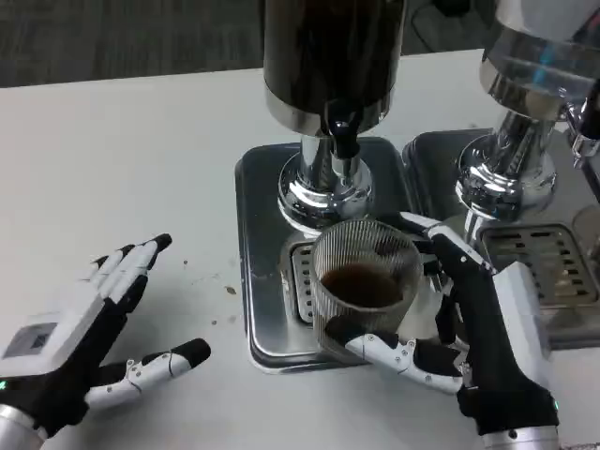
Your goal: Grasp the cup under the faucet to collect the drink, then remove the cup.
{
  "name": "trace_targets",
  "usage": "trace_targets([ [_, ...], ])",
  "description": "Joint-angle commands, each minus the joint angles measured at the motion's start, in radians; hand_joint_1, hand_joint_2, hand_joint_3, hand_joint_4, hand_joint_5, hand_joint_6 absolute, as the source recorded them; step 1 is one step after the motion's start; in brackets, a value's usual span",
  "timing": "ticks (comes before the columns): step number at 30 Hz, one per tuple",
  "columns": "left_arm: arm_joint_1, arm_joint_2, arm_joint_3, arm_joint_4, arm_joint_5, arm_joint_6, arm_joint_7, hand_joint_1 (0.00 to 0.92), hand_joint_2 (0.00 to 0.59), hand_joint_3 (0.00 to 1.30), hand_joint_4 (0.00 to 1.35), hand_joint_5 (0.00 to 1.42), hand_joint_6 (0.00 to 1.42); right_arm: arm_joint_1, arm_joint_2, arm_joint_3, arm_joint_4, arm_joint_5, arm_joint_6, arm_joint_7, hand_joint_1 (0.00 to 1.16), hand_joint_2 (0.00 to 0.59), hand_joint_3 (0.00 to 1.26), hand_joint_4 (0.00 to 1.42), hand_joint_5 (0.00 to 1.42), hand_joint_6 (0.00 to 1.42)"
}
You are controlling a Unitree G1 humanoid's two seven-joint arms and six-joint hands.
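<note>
The right robot hand (469, 342) grips the ribbed clear cup (366, 281): the thumb curls across the cup's near wall and the other fingers reach round its far right side. The cup stands over the drip grille of the steel tray (258, 253), a little nearer than the black faucet (343, 139) of the dark dispenser (328, 56). Dark drink already lies in the lower part of the cup. I see no stream falling from the faucet, though a thin one would be hard to make out here.

The left robot hand (89, 328) is held open just above the white worktop (122, 169), well apart to the left, fingers spread and holding nothing. A second dispenser (525, 103) with its own tray stands to the right.

By my reading, collecting is finished or close to it, and the step in hand is taking the cup away. Whether the cup's base touches the grille or is slightly raised cannot be told.

The next move calls for a steady, upright carry: lift the cup just off the grille, then draw it toward the near side, away from the faucet and over the tray's raised lip. The grasp should stay firm without squeezing, since the thin ribbed wall will likely flex. Any tilt risks spilling the drink, so the wrist should hold level throughout.
</note>
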Motion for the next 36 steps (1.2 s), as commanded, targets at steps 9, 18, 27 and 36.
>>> trace_targets([
  [9,0.016,0.013,-0.003,-0.012,-0.007,-0.012,-0.005,0.000,0.091,0.00,0.00,0.00,0.00,0.040,-0.002,-0.004,-0.080,-0.010,-0.067,0.005,0.97,0.132,0.53,0.64,0.93,1.37],
  [18,0.058,0.016,0.006,-0.068,0.013,0.007,0.003,0.000,0.091,0.00,0.00,0.00,0.00,0.082,-0.004,-0.015,-0.124,-0.011,-0.068,0.011,0.97,0.132,0.54,0.64,0.93,1.37],
  [27,0.102,0.012,0.008,-0.136,0.034,0.041,0.008,0.000,0.091,0.00,0.00,0.00,0.00,0.092,0.004,-0.021,-0.139,-0.009,-0.064,0.031,0.97,0.132,0.54,0.64,0.93,1.37],
  [36,0.159,0.007,0.007,-0.192,0.027,0.054,-0.009,0.000,0.093,0.00,0.00,0.00,0.00,0.102,0.005,-0.025,-0.148,-0.013,-0.069,0.032,0.96,0.137,0.54,0.64,0.93,1.37],
])
